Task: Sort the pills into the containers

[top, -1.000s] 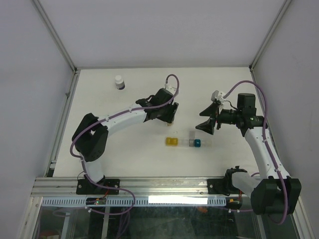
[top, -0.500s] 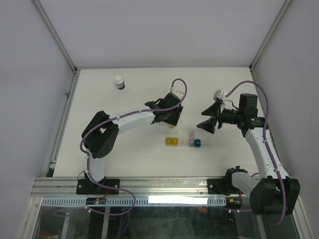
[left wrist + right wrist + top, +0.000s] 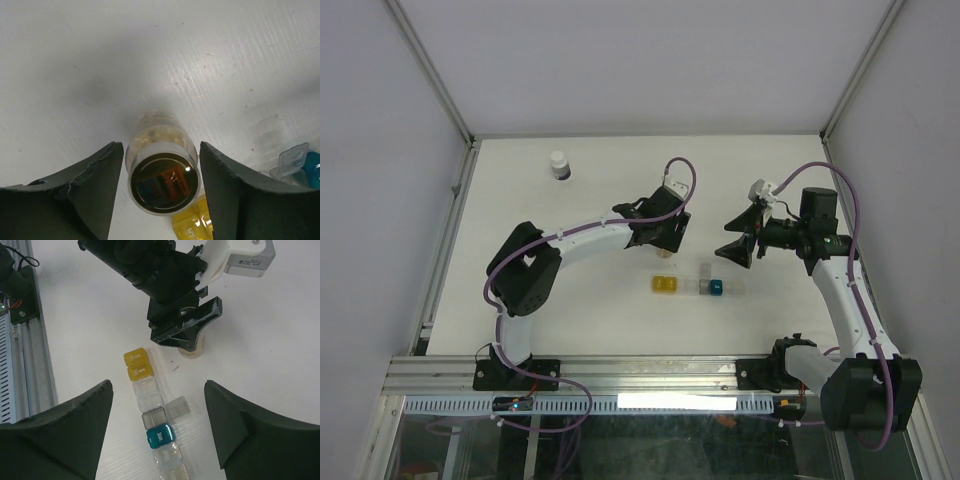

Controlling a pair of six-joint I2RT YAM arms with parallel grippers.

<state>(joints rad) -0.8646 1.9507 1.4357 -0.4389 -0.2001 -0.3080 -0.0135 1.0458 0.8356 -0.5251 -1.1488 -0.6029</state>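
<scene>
A strip of pill compartments lies mid-table: the yellow container (image 3: 665,284) at its left end, the teal container (image 3: 717,287) joined to a clear section (image 3: 700,280). In the right wrist view the yellow (image 3: 136,364) and teal (image 3: 160,436) containers are shut, and a grey compartment (image 3: 154,417) between them has its lid open. A small amber vial (image 3: 162,170) with a shiny dark top stands just behind the yellow container (image 3: 195,222). My left gripper (image 3: 665,240) straddles the vial with thin gaps on both sides. My right gripper (image 3: 740,235) is open and empty above the strip.
A white bottle with a dark band (image 3: 559,164) stands at the back left. The enclosure walls bound the table on the left, right and back. The metal rail (image 3: 20,340) runs along the near edge.
Over the last second my left arm swung its elbow right and the gripper shifted slightly right over the vial. The right arm and the compartments stayed put.
</scene>
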